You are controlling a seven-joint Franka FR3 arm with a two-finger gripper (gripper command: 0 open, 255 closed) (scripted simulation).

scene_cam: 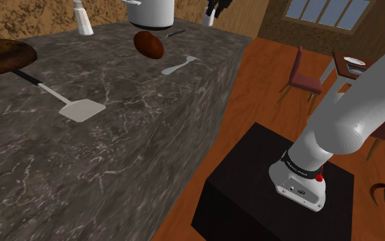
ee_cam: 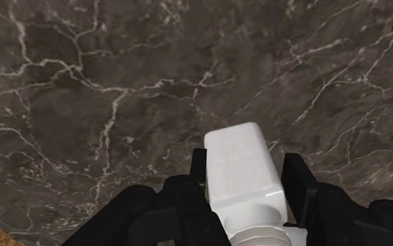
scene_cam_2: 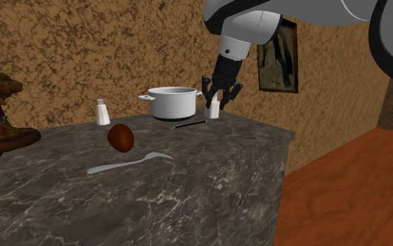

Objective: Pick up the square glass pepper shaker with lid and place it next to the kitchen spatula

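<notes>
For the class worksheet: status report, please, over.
Gripper straddling white shaker, grip unconfirmed. Shaker upright beside pot. Spatula far across counter; brown oval object, spoon near route.

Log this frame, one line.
phase: pick | hand: around white square shaker | shaker: beside white pot | spatula: far along counter

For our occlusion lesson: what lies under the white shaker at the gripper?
Dark veined counter shows around the white shaker; its body covers the spot directly beneath, so contact cannot be seen.
</notes>
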